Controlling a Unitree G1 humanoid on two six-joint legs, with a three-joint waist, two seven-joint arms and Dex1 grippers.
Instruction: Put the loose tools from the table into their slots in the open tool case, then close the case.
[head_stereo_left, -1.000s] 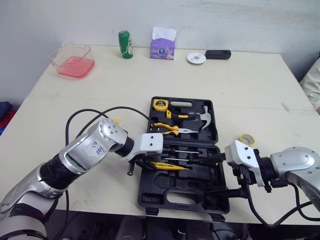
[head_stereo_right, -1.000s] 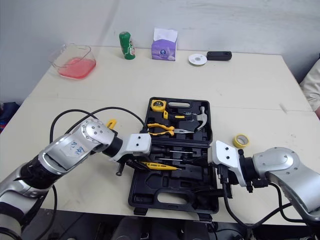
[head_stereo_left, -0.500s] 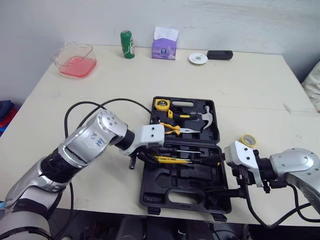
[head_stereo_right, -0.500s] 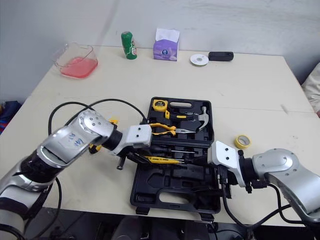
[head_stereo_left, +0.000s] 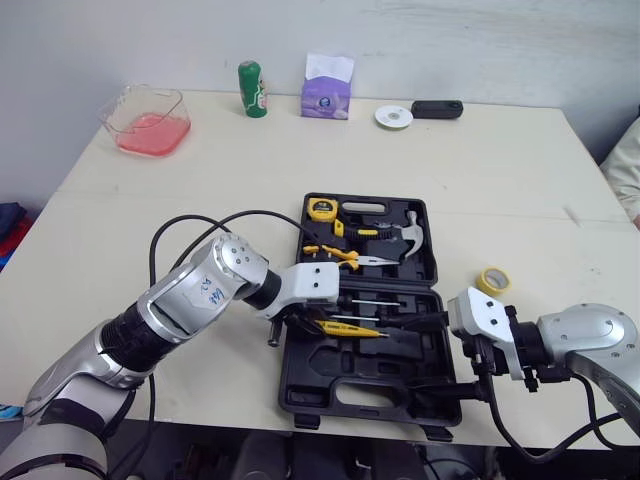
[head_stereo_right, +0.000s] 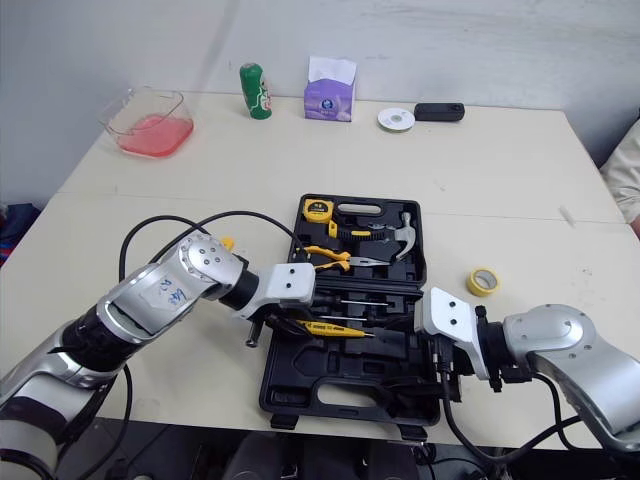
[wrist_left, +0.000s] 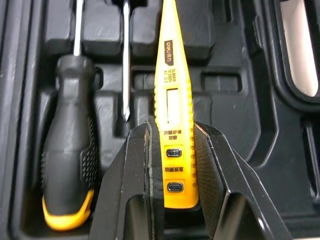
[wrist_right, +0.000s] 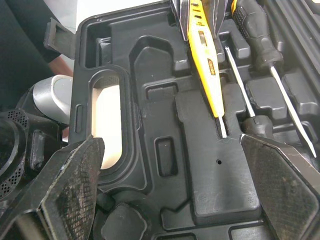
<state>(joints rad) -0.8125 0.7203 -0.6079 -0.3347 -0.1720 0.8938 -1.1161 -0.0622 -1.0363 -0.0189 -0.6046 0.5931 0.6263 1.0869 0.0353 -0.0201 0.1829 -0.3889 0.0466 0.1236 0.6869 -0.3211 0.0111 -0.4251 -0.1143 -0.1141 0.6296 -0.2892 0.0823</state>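
The black tool case lies open in the middle of the table. Its far half holds a tape measure, a hammer and yellow-handled pliers. My left gripper is shut on a yellow tester screwdriver, held low over the near half with its tip pointing right. Beside it, a black-handled screwdriver and a thin one lie in their slots. My right gripper is open at the case's near right corner, with nothing between its fingers. A yellow tape roll lies on the table right of the case.
Along the far edge stand a pink-filled clear container, a green can, a purple tissue pack, a white disc and a black device. A small yellow item lies by my left arm.
My left arm has shifted a little to the right with the yellow tester still held over the case. The right gripper has stayed in place, open.
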